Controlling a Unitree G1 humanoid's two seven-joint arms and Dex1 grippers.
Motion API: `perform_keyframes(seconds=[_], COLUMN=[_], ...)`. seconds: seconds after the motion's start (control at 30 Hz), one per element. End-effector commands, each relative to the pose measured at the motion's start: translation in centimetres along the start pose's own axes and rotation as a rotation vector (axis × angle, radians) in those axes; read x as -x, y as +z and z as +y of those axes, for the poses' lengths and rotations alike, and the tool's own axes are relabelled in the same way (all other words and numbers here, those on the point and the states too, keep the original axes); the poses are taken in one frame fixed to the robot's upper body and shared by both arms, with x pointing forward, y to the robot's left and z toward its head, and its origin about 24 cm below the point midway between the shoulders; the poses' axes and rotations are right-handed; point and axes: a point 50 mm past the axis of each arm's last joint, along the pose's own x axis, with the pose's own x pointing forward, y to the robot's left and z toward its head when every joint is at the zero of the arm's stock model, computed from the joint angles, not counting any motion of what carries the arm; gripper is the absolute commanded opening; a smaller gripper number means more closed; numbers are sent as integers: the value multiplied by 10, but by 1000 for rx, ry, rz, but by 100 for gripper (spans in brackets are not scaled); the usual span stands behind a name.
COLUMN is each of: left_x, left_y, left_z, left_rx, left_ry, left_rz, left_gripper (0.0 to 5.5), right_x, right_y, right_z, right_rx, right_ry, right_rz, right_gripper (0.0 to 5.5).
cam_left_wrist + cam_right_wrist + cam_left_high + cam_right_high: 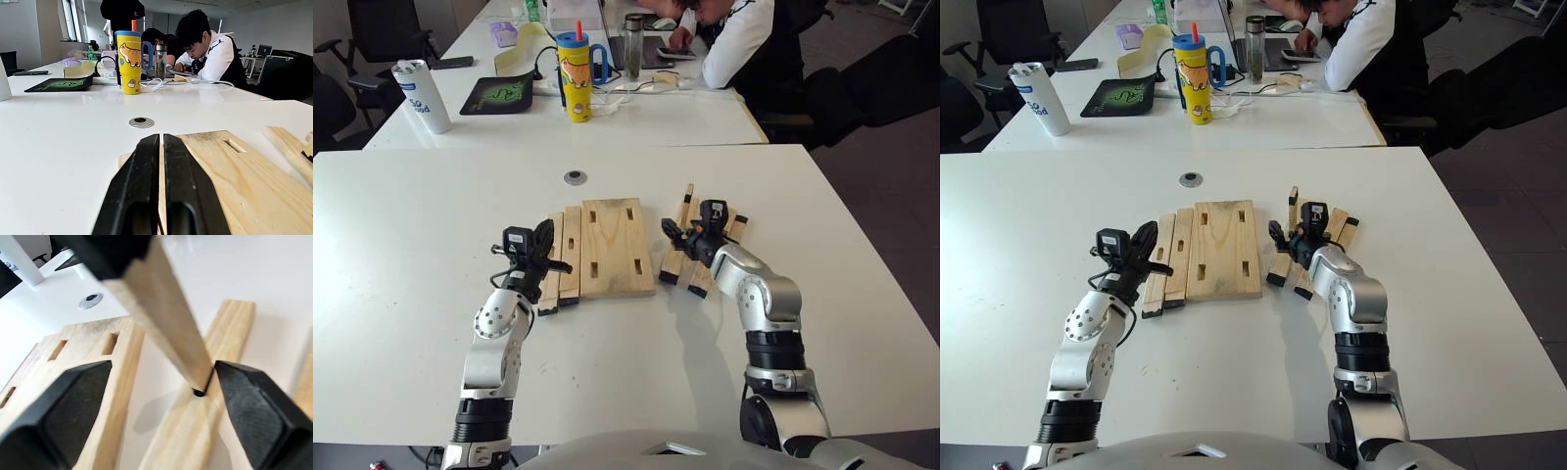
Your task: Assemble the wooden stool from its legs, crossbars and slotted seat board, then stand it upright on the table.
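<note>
The slotted seat board [618, 245] lies flat at the table's middle. Two wooden bars [563, 259] lie against its left edge. My left gripper [546, 247] rests over those bars, fingers [142, 186] pressed together and shut with nothing between them. Several legs with black end caps [674, 262] lie to the right of the board. My right gripper [161, 401] hovers over them, open wide. One wooden leg [166, 318] passes slanting between its fingers without either pad touching it, its tip meeting another leg [220, 352] lying flat.
A round cable grommet [575, 177] sits behind the board. On the far table stand a yellow cup [574, 76], a white cup [421, 96] and a mouse mat [499, 95], where a person sits. White tabletop [411, 255] stretches to both sides.
</note>
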Motion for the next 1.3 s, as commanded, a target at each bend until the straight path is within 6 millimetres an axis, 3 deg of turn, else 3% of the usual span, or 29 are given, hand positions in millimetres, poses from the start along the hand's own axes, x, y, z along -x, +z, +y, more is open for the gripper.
perform_keyframes(seconds=[0.03, 0.3, 0.57, 0.73, 1.0, 1.3], left_x=[-6, -8, -11, -12, -15, -17], left_y=[1, 2, 4, 6, 6, 7], left_z=[-7, -10, -11, -11, -14, -12], left_rx=[8, 14, 10, 18, 22, 16], left_ry=[6, 18, 2, 4, -2, -12], left_rz=[-28, -47, -51, -64, -67, -72], left_gripper=[17, 17, 17, 17, 17, 17], right_x=[-9, -8, -10, -13, -16, -15], right_y=[-3, 12, 0, -8, -12, -3], right_z=[6, -1, 3, -5, -8, -9], right_rx=[92, 196, 112, 123, 119, 159], right_ry=[-39, -95, -109, -209, -233, -230], right_rz=[111, 56, 192, 267, 312, 259], right_gripper=[390, 390, 390, 390, 390, 247])
